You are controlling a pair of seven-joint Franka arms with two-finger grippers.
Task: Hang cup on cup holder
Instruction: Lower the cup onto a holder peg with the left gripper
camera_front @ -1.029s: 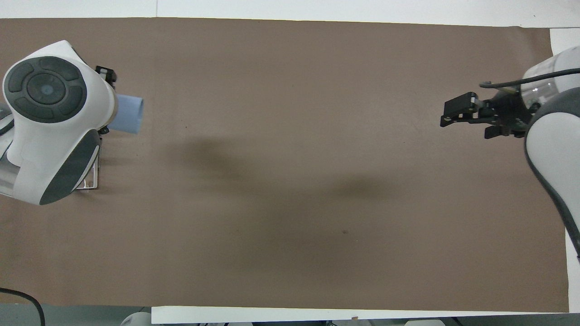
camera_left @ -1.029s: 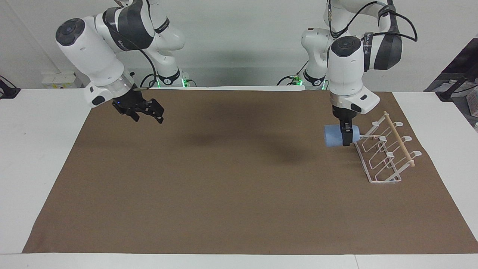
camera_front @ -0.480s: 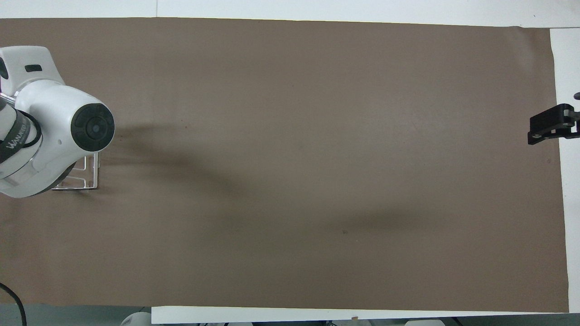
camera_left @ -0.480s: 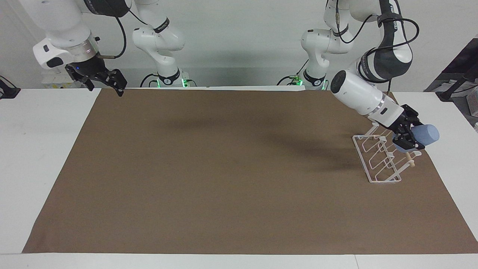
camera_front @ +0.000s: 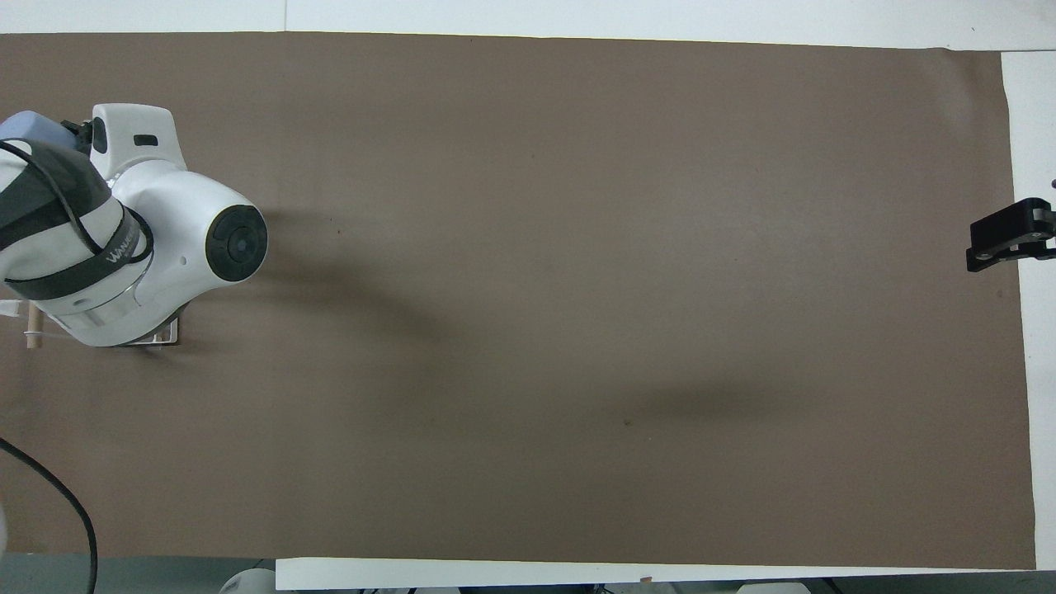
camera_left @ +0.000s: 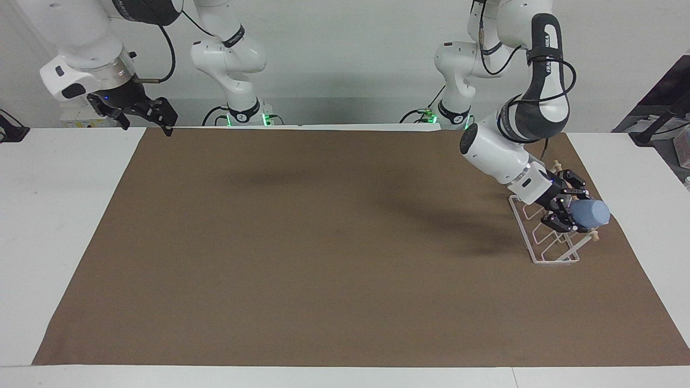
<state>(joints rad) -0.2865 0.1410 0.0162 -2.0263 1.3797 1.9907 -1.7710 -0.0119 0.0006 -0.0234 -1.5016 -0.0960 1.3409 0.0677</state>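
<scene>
Facing view shows the cup (camera_left: 591, 213), a light-blue tumbler, lying tilted on its side over the wooden dowel end of the cup holder (camera_left: 544, 242), at about three o'clock from the mat's centre, toward the left arm's end of the table. Its closed base points away from the arm. The left gripper (camera_left: 566, 207) is clamped on the cup, fingers on either side of it, reaching down at a slant over the white wire rack. The rack stands on the brown mat (camera_left: 323, 242). The right gripper (camera_left: 141, 112) hangs in the air over the mat's corner at about ten o'clock, waiting, its fingers wide open. From overhead, the left arm hides most of the rack.
</scene>
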